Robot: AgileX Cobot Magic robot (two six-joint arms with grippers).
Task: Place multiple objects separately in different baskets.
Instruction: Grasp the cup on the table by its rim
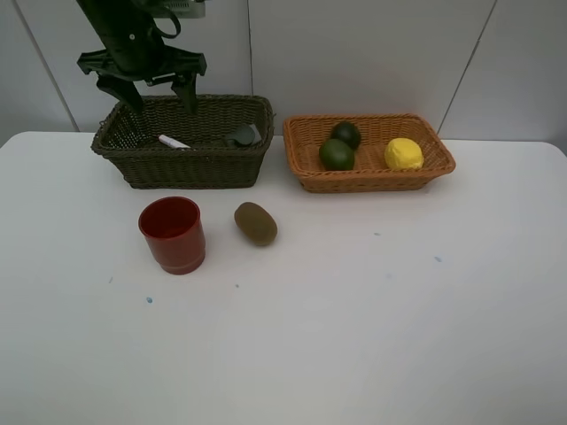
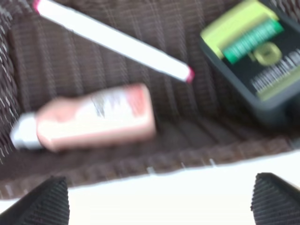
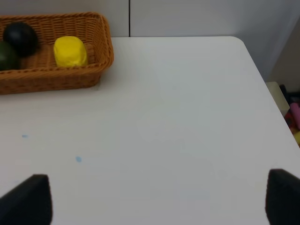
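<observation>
Left gripper above the dark basket, jaws apart, holding nothing.
In it: marker, pink spray bottle, grey bottle. In front of it: red cup, kiwi. Right of it: orange basket with 3 fruits, lemon, lime, mangosteen. Further right, the right gripper, jaws apart too.

A white counter with rounded far corners is seen from above. A few small blue specks are scattered over its surface, one toward the left edge and another speck toward the right edge. Behind the far edge, a pale grey panelled wall is shown, divided by thin dark seams. Beyond the counter's right edge, blurred pink, red and yellow items are glimpsed lower down.
</observation>
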